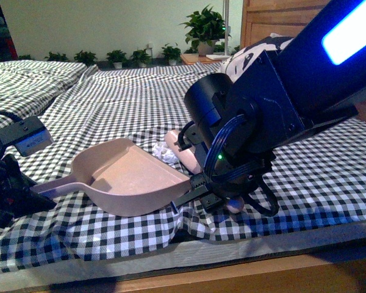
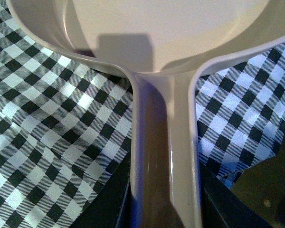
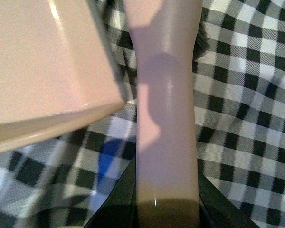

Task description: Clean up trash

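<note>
- Pink dustpan (image 1: 125,177) rests on the checked bed (image 1: 110,91), and my left claw (image 2: 164,209) is clamped on its handle; the pan is empty.
- My right claw (image 3: 166,211) is closed around a second pink handle (image 3: 166,95). I'd guess it's a brush, but its head is hidden.
- The white paper wad (image 1: 165,151) lies on the bed just beyond the pan's far rim.
- My read: both tools are in hand, and sweeping the wad in and dumping it are not yet done.

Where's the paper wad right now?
Front view, centre: the paper wad lies on the checked cloth just beyond the open end of the pink dustpan, beside the pink tool.
</note>
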`<state>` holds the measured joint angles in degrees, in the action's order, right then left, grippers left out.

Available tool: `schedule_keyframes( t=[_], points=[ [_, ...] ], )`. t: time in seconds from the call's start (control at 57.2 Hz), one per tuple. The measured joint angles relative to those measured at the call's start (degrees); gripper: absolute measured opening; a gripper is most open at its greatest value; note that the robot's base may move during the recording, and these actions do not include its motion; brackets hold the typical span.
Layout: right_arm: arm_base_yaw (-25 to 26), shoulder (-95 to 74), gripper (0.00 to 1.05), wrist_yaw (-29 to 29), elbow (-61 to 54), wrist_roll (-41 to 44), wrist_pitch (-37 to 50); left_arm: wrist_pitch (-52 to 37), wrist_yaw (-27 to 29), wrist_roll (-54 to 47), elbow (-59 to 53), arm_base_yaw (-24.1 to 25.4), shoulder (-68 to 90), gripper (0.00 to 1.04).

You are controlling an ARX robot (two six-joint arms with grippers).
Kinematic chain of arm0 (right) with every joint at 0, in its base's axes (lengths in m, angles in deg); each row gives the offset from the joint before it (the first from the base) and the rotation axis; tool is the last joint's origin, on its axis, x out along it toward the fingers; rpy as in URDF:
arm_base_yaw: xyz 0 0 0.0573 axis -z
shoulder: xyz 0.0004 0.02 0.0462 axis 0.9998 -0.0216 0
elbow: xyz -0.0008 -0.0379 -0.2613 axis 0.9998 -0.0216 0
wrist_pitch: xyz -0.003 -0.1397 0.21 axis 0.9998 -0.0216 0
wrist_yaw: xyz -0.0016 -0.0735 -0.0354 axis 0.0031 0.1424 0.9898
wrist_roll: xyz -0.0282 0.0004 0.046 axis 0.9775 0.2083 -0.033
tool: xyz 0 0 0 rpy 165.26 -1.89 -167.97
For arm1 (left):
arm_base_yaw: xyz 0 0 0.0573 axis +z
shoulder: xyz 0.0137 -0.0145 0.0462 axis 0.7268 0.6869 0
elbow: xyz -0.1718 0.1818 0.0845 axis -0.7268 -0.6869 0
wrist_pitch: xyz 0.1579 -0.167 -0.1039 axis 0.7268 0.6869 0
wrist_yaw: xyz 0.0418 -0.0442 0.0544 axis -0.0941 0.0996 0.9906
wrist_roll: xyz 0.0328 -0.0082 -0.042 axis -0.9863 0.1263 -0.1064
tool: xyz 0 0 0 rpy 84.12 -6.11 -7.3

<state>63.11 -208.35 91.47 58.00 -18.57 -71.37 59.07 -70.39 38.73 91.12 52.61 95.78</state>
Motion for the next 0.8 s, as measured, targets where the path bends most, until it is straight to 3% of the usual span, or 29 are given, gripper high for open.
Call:
schedule_keyframes(
  t=[0.489,0.804],
  points=[
    [-1.1,10.2,0.19,-11.3,-5.5,0.1,-2.0,0.0,0.0,0.0,0.0,0.0,0.0,0.28],
    [1.3,15.4,0.19,-12.5,-6.5,0.4,-2.4,0.0,0.0,0.0,0.0,0.0,0.0,0.28]
  ],
)
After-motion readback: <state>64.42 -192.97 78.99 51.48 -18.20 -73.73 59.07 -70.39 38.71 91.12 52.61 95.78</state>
